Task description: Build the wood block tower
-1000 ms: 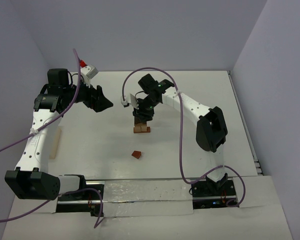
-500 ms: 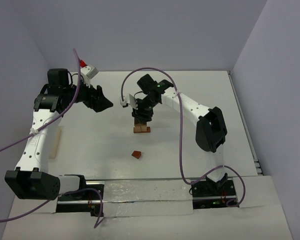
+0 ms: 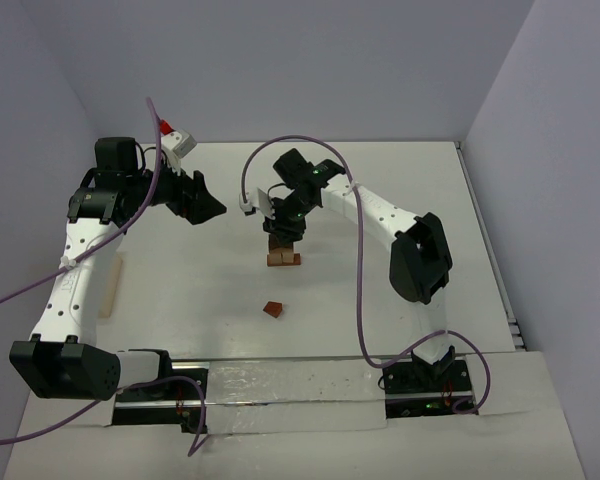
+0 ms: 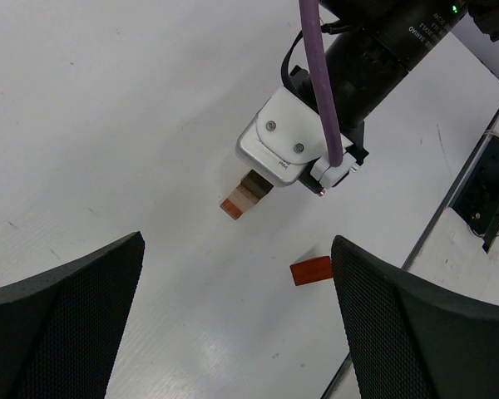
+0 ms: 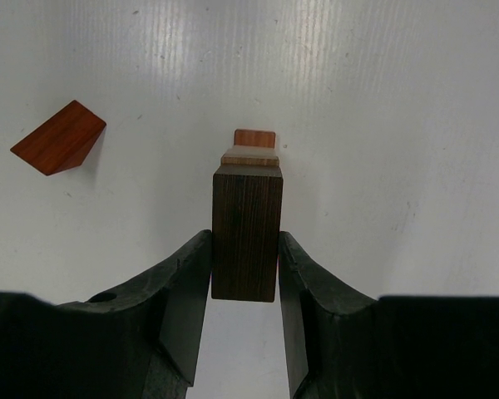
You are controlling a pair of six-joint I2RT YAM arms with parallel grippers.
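Observation:
The wood block tower (image 3: 283, 257) stands mid-table as a short stack of reddish and tan blocks; the left wrist view also shows it (image 4: 244, 194). My right gripper (image 3: 286, 228) is directly over it, shut on a dark brown cuboid (image 5: 246, 233). The cuboid sits upright above a tan block (image 5: 249, 155) and a reddish block (image 5: 254, 137); I cannot tell whether it touches them. A reddish wedge (image 3: 272, 309) lies loose in front of the tower, and shows in the right wrist view (image 5: 58, 137) and the left wrist view (image 4: 310, 270). My left gripper (image 3: 206, 205) is open and empty, raised to the tower's left.
A pale, long wooden tray (image 3: 111, 285) lies by the left arm. The white camera housing on the left arm's wrist is at the back left, with a red part (image 3: 178, 140) by it. Purple cables loop over both arms. Walls close in the table at the back and the sides.
My right gripper has shifted slightly back and left over the tower with the dark block in it. The left arm has not moved.

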